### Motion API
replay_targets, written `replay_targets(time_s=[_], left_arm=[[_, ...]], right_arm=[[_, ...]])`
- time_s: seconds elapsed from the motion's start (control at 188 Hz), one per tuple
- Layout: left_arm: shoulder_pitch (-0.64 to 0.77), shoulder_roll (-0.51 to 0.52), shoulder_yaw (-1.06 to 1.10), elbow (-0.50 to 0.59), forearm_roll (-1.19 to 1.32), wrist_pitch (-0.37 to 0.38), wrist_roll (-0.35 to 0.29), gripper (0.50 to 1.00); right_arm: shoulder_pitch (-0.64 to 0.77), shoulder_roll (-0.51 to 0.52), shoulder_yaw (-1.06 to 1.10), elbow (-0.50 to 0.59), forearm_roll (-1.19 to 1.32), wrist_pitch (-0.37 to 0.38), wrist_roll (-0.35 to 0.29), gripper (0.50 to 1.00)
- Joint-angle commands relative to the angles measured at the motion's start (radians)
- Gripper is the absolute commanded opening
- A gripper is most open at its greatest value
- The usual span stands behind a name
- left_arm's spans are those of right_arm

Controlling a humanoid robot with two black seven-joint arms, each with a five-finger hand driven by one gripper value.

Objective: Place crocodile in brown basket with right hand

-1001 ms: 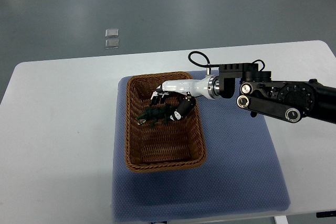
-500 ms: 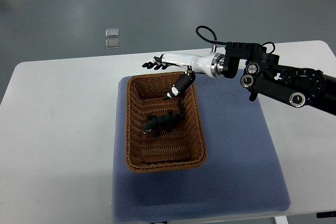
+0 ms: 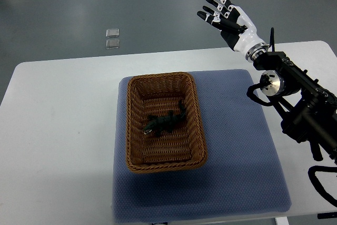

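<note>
Crocodile (image 3: 165, 123) lies flat on the floor of the brown basket (image 3: 128, 130), about the middle, and the basket sits on the blue mat (image 3: 237, 156). It's a small dark toy that looks light and a bit rubbery, thin at tail and legs, so the thicker body is the spot to pinch if it needs lifting. Out past the table's far edge, the right hand (image 3: 231, 22) hangs well apart from the basket, fingers (image 3: 209, 17) spread straight and wide, holding and touching nothing.

In front of me the dark green toy crocodile (image 3: 165, 123) lies flat and diagonal on the floor of the rectangular brown wicker basket (image 3: 129, 130), near its middle, nearer the right wall.
</note>
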Motion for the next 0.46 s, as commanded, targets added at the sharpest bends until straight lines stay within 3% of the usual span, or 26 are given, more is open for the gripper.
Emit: replay_targets(time_s=[0.0,0.197,0.373,0.458], left_arm=[[0.0,0.0,0.0,-0.007,0.0,0.0,0.002,1.0],[-0.001,0.0,0.0,-0.015,0.0,0.0,0.002,1.0],[0.0,0.0,0.003,-0.015,0.0,0.0,0.002,1.0],[0.0,0.0,0.003,-0.015,0.0,0.0,0.002,1.0]], right_arm=[[-0.034,0.011,0.072,-0.038,0.105,0.004,0.018,0.895],[-0.066,0.009,0.081,-0.075,0.282,0.032,0.016,0.928],[-0.109,0.009,0.081,-0.078,0.323,0.141,0.016,0.93],[-0.112,0.009,0.081,-0.08,0.323,0.156,0.016,0.93]])
